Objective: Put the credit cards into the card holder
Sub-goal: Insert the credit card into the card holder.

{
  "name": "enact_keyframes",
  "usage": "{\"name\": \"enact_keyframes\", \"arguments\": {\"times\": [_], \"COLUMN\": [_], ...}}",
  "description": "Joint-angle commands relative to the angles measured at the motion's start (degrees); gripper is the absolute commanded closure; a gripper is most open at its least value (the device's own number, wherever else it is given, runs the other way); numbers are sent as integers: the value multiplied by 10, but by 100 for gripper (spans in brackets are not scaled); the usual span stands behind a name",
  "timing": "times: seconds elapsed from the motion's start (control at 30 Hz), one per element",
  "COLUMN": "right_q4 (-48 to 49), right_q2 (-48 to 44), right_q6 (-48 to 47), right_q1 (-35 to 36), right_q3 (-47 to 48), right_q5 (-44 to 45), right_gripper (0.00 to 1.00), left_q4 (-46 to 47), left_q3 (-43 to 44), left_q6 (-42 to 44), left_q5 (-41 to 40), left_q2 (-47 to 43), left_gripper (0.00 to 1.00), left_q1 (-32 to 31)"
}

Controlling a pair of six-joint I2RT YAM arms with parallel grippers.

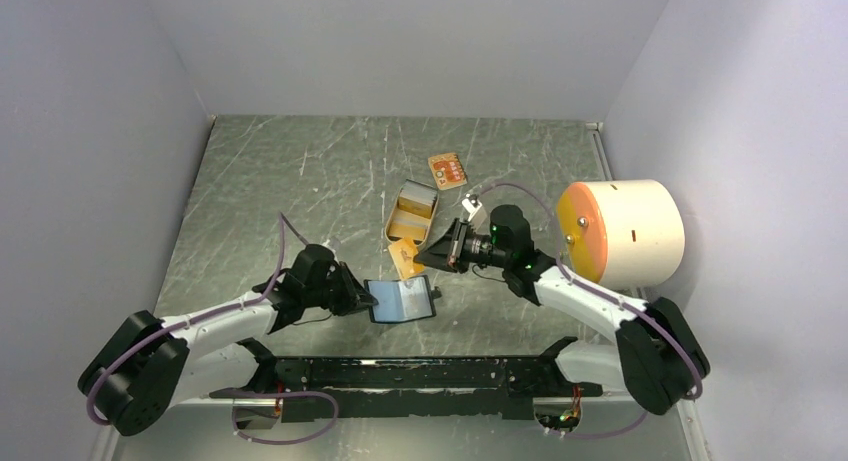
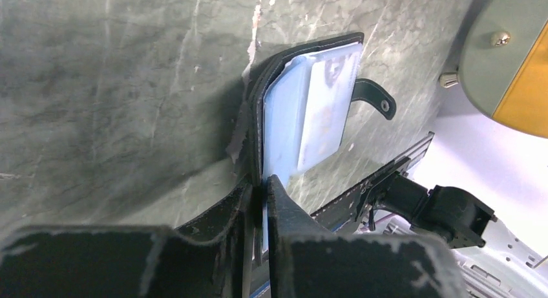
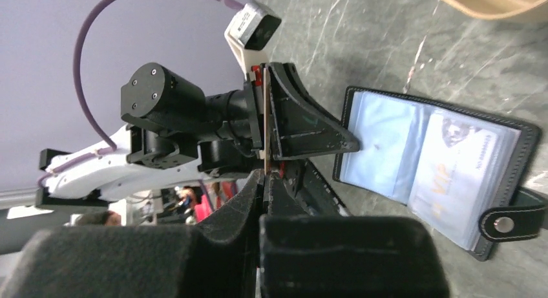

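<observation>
left tool [image 2: 261, 185] — clamped on edge of open card holder [image 2: 304, 110] | right tool [image 3: 263, 177] — closed on tan-orange card [image 1: 404, 260], just beside holder

Soft, even overhead light; faint sheen on the grey-green marble-patterned tabletop [image 1: 300, 201]; wrist-view foregrounds blurred; shadows weak.

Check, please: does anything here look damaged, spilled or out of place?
No. The table covering isn't damaged: the small flap beside the card holder is the holder's own snap strap, and the pale lines are marble veins. Nothing is spilled.
</observation>
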Motion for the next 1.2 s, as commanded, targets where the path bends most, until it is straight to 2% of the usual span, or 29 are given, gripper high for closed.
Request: {"name": "enact_keyframes", "arguments": {"times": [0.0,0.1,0.2,0.47,0.57,0.77,0.9,1.03,1.17], "right_q4": [-99,-87,-94,-11,35,109,164,199,208], "right_q2": [-48,-57,-23,55,88,136,154,169,185], "right_q6": [-73,-85,-126,-128,-137,-139,-121,-105,-96], "right_q1": [12,27,35,82,88,101,104,105,105], "right_q3": [1,-24,-27,-57,-75,-100,-118,-131,-129], "right_q5": [80,115,117,153,152,157,153,147,141], "right_gripper": [100,100,100,100,100,100,98,91,90], "left_q4": [3,19,9,-7,-11,-14,-17,-15,-9], "left_q3": [-11,-19,-14,-11,-11,-15,-14,-14,-18], "left_q6": [17,18,32,44,48,49,54,58,59], "left_q5": [16,31,28,19,16,12,10,13,14], "left_q2": [4,11,16,4,5,-3,-3,8,7], "left_gripper": [83,77,73,70,66,77,77,76,84], "left_q1": [12,13,13,12,13,12,13,13,12]}}
